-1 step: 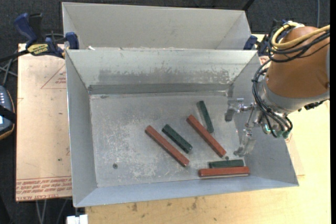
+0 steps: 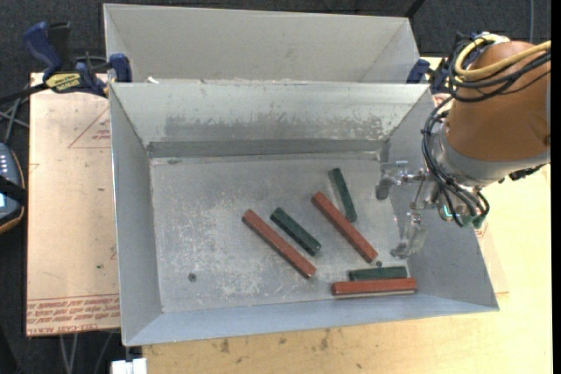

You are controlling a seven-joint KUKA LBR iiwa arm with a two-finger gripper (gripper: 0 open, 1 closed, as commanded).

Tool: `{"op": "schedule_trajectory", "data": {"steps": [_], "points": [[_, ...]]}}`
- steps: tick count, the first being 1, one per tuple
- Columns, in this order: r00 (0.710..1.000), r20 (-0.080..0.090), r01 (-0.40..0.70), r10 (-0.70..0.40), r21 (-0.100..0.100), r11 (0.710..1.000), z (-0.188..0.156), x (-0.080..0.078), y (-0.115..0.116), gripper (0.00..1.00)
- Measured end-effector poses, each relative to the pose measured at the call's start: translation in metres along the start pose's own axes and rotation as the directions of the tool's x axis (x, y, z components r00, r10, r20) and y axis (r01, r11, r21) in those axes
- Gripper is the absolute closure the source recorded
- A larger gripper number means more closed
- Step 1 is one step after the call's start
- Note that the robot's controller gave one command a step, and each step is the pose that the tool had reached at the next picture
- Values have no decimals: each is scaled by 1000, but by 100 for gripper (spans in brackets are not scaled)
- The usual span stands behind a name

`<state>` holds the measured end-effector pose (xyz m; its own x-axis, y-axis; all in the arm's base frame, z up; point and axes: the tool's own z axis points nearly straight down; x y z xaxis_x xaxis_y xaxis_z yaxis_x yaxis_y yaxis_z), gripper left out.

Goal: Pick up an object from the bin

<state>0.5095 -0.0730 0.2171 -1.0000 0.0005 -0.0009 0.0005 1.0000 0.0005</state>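
Note:
My gripper [image 2: 395, 219] hangs by the bin's right wall, open, with nothing between its fingers. One fingertip [image 2: 385, 187] points left and the other [image 2: 404, 250] points down. Just left of it a red-brown bar [image 2: 344, 228] lies diagonally on the floor, with a short dark green bar [image 2: 343, 194] above it. Below the lower fingertip a dark green bar [image 2: 381, 273] lies alongside a red-brown bar [image 2: 374, 286] near the front wall.
Further left, another dark green bar [image 2: 295, 230] and a long red-brown bar [image 2: 279, 243] lie diagonally mid-floor. The bin's sloped right wall is close beside the gripper. The arm's orange cover and cables sit over the right rim.

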Motion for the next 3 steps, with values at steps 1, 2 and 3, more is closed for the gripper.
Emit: {"op": "schedule_trajectory", "data": {"steps": [1, 2, 3], "points": [[1000, 4, 5, -5, 0, 1000, 2, -1, -1, 0], [1000, -6, 9, -9, -1, 1000, 40, 4, 3, 0], [1000, 12, 13, -13, 2, 1000, 67, -7, -13, 0]]}}
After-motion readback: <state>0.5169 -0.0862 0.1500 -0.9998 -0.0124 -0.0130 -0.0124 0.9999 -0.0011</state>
